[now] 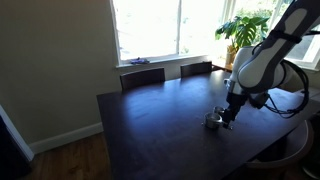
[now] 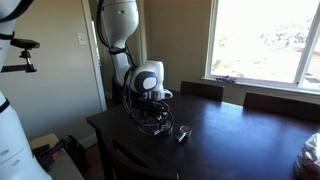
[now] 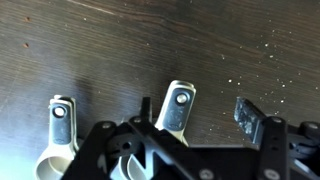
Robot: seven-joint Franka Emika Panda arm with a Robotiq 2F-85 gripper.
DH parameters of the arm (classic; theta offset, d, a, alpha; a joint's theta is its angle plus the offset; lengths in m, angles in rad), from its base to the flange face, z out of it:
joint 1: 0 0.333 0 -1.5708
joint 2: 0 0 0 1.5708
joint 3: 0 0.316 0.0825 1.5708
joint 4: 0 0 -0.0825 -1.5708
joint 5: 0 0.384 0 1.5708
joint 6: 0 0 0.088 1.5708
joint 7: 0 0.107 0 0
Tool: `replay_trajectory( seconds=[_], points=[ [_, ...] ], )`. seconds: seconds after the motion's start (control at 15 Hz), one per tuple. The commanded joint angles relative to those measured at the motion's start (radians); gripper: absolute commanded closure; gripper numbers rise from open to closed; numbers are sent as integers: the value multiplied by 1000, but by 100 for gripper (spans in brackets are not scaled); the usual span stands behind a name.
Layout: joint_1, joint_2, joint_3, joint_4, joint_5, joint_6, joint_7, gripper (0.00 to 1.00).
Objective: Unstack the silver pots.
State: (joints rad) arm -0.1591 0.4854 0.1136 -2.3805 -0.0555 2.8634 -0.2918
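Small silver pots sit on the dark wooden table (image 1: 150, 120) and show in both exterior views (image 1: 212, 120) (image 2: 183, 133). In the wrist view I see two flat silver handles pointing up: one on a pot at the lower left (image 3: 60, 125), the other (image 3: 178, 105) on a pot whose bowl is hidden under my gripper body. My gripper (image 3: 196, 108) is low over the table. Its fingers are apart, and the second handle lies between them, nearer the left finger. In the exterior views my gripper (image 1: 228, 118) (image 2: 160, 125) is right beside the pots.
Two chair backs (image 1: 143, 76) (image 1: 197, 68) stand at the table's far edge below the window. A potted plant (image 1: 245, 30) is by the window. The table surface (image 3: 120, 40) is dusty with white specks.
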Motion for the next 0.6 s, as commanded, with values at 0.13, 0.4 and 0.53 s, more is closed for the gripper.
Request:
replay_trajectory(
  seconds=[0.13, 0.4, 0.53],
  points=[
    [25, 15, -17, 33, 5, -19, 28, 29],
    [48, 48, -40, 68, -5, -21, 51, 9],
    [57, 62, -47, 83, -4, -27, 61, 8]
  ],
)
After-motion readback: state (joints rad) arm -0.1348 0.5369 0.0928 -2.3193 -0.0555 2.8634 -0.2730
